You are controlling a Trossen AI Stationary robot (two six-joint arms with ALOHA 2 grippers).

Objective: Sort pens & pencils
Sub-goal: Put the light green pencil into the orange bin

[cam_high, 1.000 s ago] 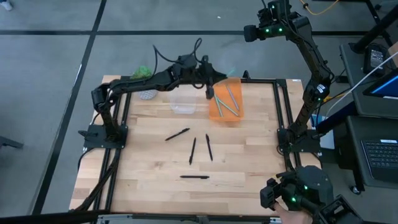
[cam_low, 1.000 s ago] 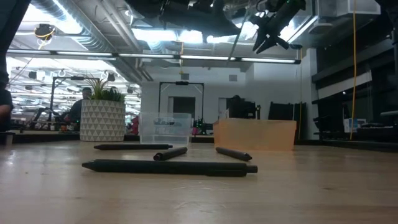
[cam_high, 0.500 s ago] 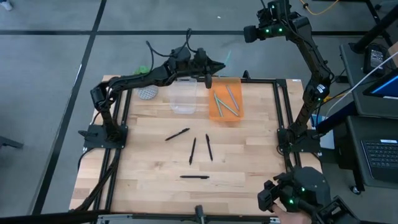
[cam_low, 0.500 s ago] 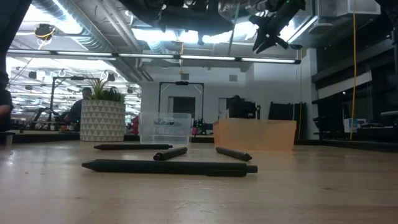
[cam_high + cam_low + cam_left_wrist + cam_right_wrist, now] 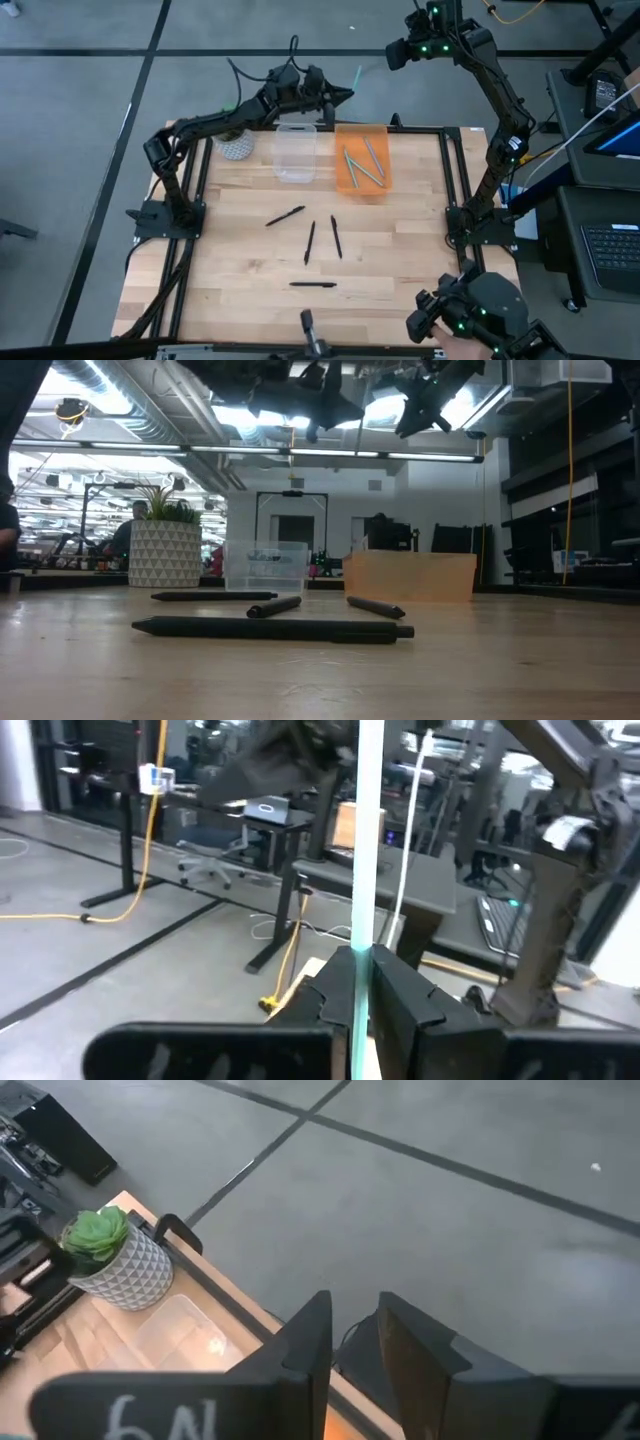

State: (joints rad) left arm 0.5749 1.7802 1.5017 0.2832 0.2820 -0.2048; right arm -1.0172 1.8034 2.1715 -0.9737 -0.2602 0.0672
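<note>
My left gripper (image 5: 338,97) hovers high over the table's far edge, between the clear tub (image 5: 295,155) and the orange tray (image 5: 345,180), shut on one pale teal pencil (image 5: 357,77). Three teal pencils (image 5: 362,160) lie in the orange tray. Four black pens lie flat on the wood: one slanted (image 5: 285,216), two near the middle (image 5: 310,242) (image 5: 337,237), and one nearest the near edge (image 5: 313,284). My right gripper (image 5: 397,52) waits raised beyond the far edge, behind the orange tray's right side, open by a narrow gap (image 5: 355,1305). My left gripper pinches the teal pencil's shaft (image 5: 360,935) between its two fingers (image 5: 400,1000). The fingers lie about level and across the pencil. The pencil is lifted clear and stands roughly upright, a long part (image 5: 368,820) rising past the fingertips; its other end is hidden between the fingers.
A potted plant (image 5: 235,145) stands at the far left corner beside the clear tub. A black frame rail (image 5: 455,170) runs along the table's edges. Bare wood lies left and right of the black pens. Another device (image 5: 480,310) sits off the near right corner.
My left gripper has risen from just above the orange tray's left side and moved toward the far edge, tipping from pointing a little down to about level, still shut on the teal pencil, which has gone up with it. The black pens and the pencils in the tray have not moved.
</note>
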